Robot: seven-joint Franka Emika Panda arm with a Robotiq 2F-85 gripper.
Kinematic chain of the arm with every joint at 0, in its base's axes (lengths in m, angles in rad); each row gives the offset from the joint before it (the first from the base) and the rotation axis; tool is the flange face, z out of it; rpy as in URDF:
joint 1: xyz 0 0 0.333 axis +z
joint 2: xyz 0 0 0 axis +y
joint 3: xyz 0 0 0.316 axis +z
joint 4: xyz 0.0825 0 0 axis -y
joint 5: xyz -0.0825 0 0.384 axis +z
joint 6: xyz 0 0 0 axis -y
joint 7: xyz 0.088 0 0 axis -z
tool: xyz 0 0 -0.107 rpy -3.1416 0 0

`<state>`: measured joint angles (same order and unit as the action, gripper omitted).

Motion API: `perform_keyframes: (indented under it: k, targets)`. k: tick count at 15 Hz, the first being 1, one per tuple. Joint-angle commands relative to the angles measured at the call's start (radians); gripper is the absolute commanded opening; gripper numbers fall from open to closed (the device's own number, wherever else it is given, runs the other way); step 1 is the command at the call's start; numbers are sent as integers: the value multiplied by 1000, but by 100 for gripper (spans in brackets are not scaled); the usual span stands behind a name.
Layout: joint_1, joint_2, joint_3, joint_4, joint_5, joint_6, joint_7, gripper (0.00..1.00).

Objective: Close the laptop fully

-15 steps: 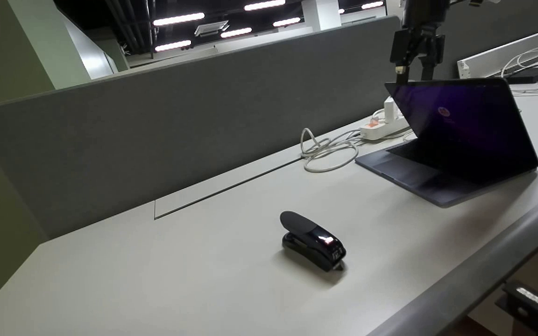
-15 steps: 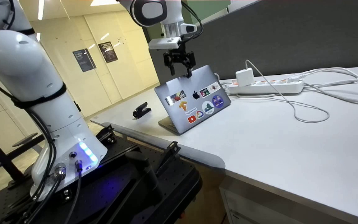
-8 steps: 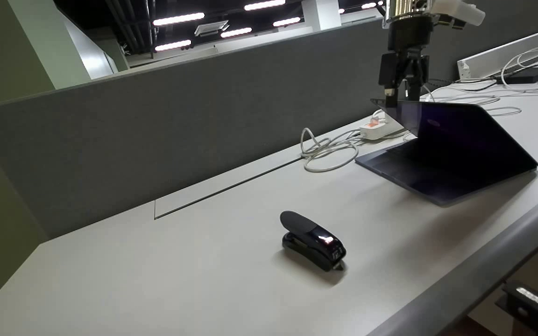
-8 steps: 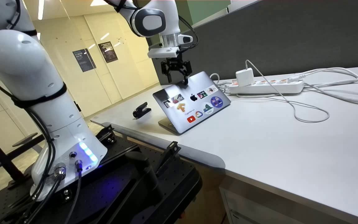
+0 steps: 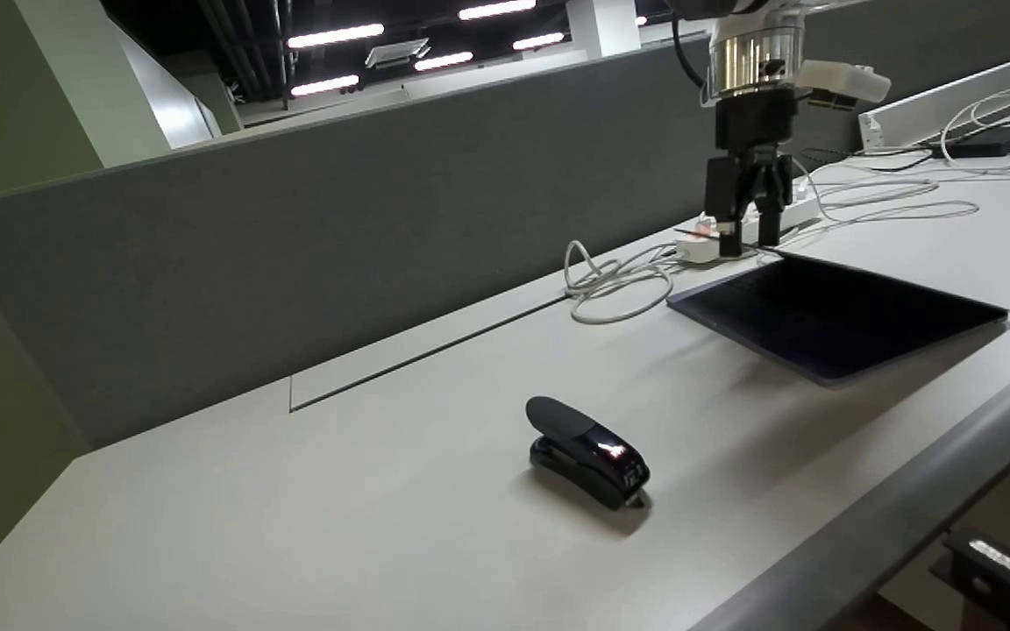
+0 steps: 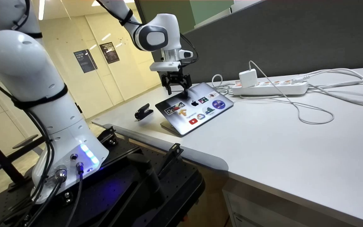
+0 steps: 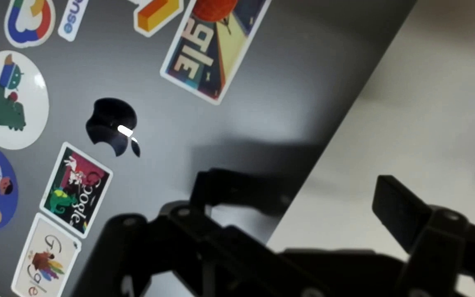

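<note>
The surface [image 6: 269, 138] under the gripper [image 6: 177, 95] could let the laptop [image 6: 195, 109] skid, should the push turn sideways instead of down. The laptop is below the gripper, its lid [image 7: 167, 136] slanting and not yet closed. The gripper is released, fingers [image 7: 398, 210] spread, grasping nothing: one appears to bear on the lid near the free edge, the other hangs just past it. That outer finger may strike the surface first and stop the lid short. The black stapler [image 5: 591, 453] rests left of the gripper in both exterior views, apart from the laptop, leaving room between.
</note>
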<state>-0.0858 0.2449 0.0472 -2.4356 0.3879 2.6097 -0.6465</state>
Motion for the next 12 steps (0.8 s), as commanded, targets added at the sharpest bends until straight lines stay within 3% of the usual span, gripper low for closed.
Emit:
perform_keyframes:
  k: [1, 12]
  targets:
    - [-2, 28, 25, 3, -42, 25, 45, 100]
    - [0, 168, 67, 43, -172, 82, 115, 100]
